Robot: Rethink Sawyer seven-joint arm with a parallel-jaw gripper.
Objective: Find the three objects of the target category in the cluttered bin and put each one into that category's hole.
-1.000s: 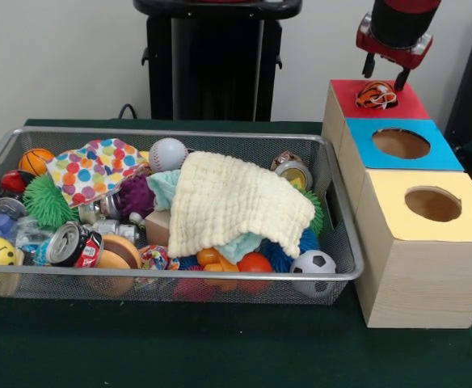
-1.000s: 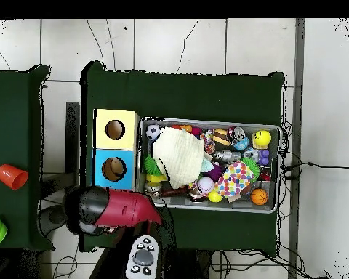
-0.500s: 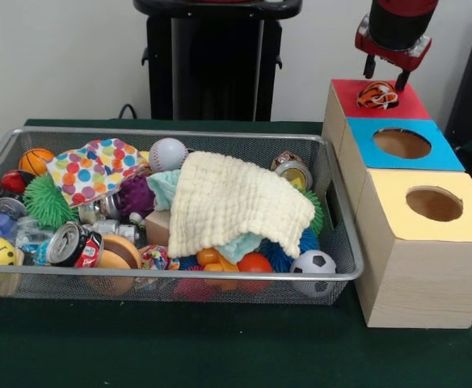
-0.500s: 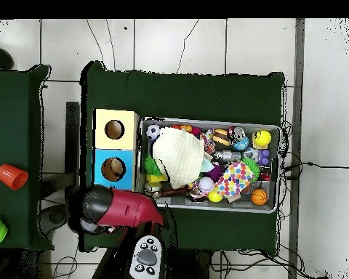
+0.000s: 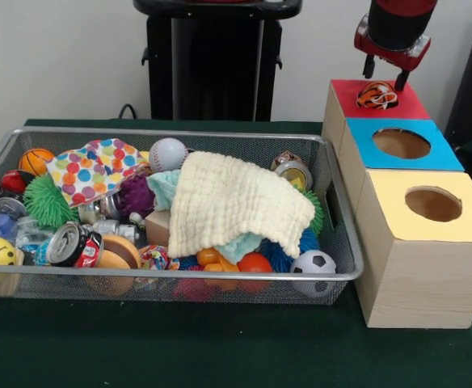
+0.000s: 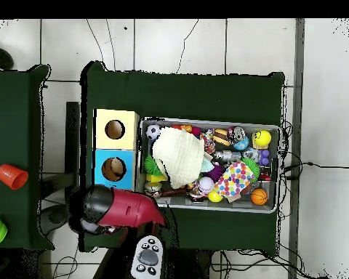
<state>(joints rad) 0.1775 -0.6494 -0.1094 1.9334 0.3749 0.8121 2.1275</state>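
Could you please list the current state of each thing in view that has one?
gripper: open, above the red box.
orange striped toy: sitting in the red box's hole.
blue box hole: empty.
yellow box hole: empty.
soda can: lying on its side.
cream cloth: draped over toys.

Wire bin, toys, red-top box.
Wide shallow silver wire-mesh bin [image 5: 345, 267] on green cloth, packed w/ clutter, just left of boxes in front view. Small orange toy figure [image 5: 211, 260] under cream cloth nr front rim. Orange striped toy [image 5: 376, 95] sitting in round hole [image 5: 379, 94] of red-topped pale wooden box, partly sunk.
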